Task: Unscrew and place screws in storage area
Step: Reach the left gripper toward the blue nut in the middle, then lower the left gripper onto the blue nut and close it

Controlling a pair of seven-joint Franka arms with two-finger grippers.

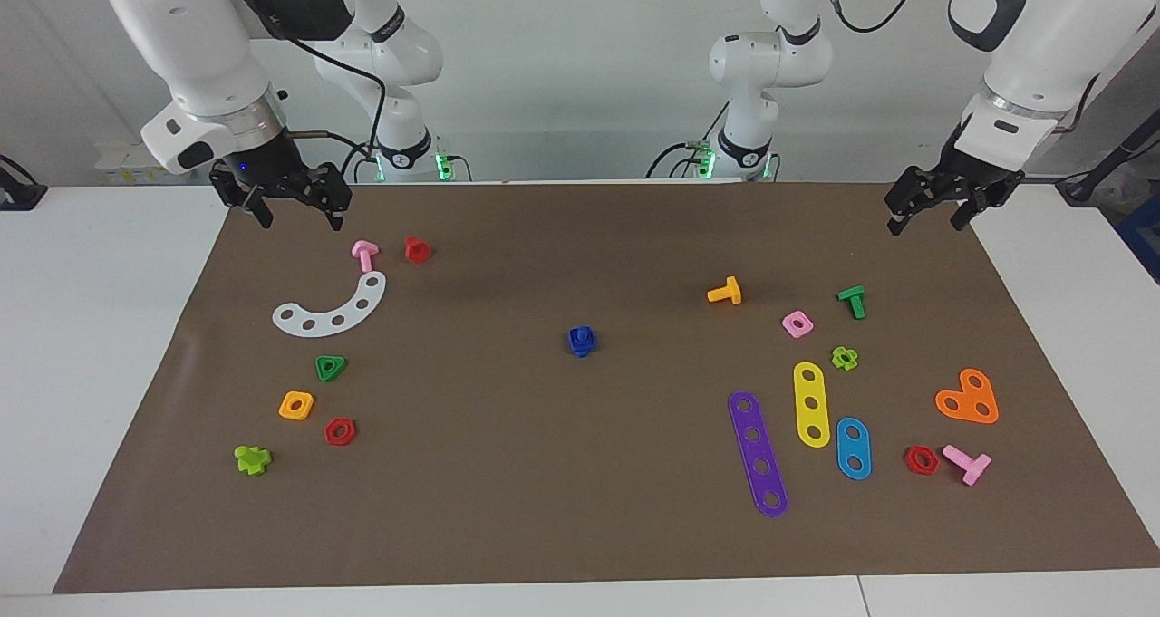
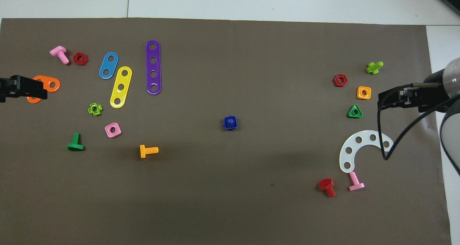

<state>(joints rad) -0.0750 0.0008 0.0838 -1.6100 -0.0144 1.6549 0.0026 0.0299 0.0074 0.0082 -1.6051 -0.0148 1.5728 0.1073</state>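
The dark-blue bolt (image 1: 583,339) stands in the middle of the brown mat, screwed into a flat blue square nut. From overhead its rounded shank end (image 2: 230,122) shows in the nut's hole. Its triangular head is hidden under the nut. My right gripper (image 1: 301,221) hangs open and empty above the mat, at the right arm's end, over the white curved strip (image 2: 361,148) in the overhead view (image 2: 383,101). My left gripper (image 1: 925,225) hangs open and empty over the left arm's end of the mat (image 2: 40,90). Both are far from the bolt.
At the right arm's end lie a pink bolt (image 1: 364,254), a red bolt (image 1: 417,249) and several coloured nuts. At the left arm's end lie an orange bolt (image 1: 726,292), a green bolt (image 1: 853,301), a purple strip (image 1: 758,454), a yellow strip (image 1: 811,404) and an orange plate (image 1: 969,398).
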